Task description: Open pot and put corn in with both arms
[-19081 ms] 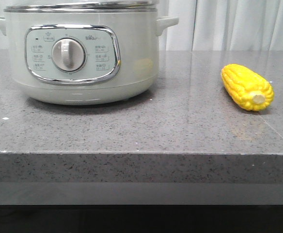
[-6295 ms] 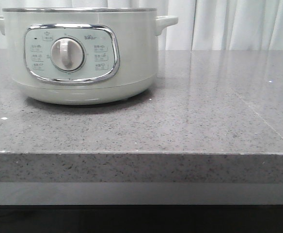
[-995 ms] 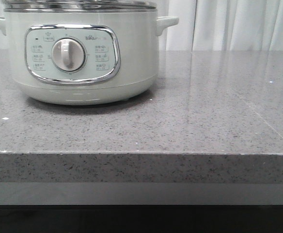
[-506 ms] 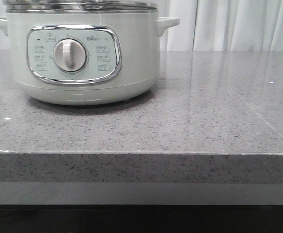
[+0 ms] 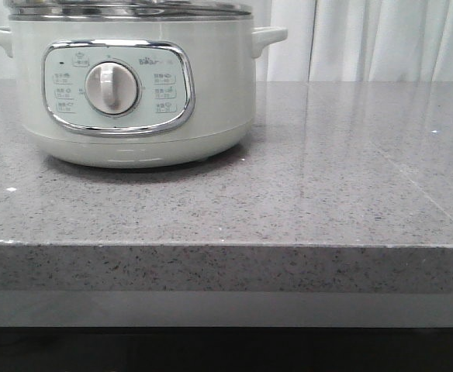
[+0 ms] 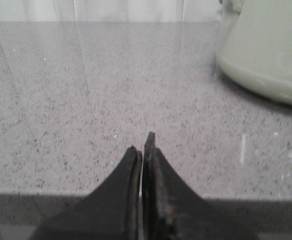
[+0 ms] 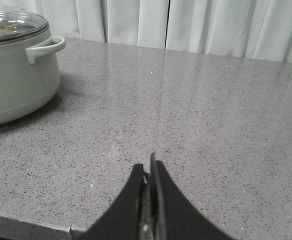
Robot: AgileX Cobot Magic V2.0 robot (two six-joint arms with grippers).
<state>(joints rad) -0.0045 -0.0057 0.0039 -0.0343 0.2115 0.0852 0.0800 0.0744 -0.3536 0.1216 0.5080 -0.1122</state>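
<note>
The pale grey-green pot [image 5: 133, 93] stands on the left of the grey stone counter, with its steel-rimmed glass lid [image 5: 126, 9] on it. Its side also shows in the left wrist view [image 6: 266, 55] and in the right wrist view [image 7: 16, 75], where the lid [image 7: 11, 25] is seen on top. The corn shows yellow through the glass lid in the right wrist view. My left gripper [image 6: 142, 145] is shut and empty, low over the counter's front edge beside the pot. My right gripper [image 7: 148, 165] is shut and empty over the counter's front edge, well to the pot's right.
The grey speckled counter [image 5: 327, 178] runs to a front edge [image 5: 226, 245] with a drop below. White curtains [image 5: 382, 39] hang behind it.
The lid, absent 6.3 s ago, is back on the pot. The corn that lay on the right of the counter 19.1 s ago is now in the pot. In the last second, the view shifted only slightly.
</note>
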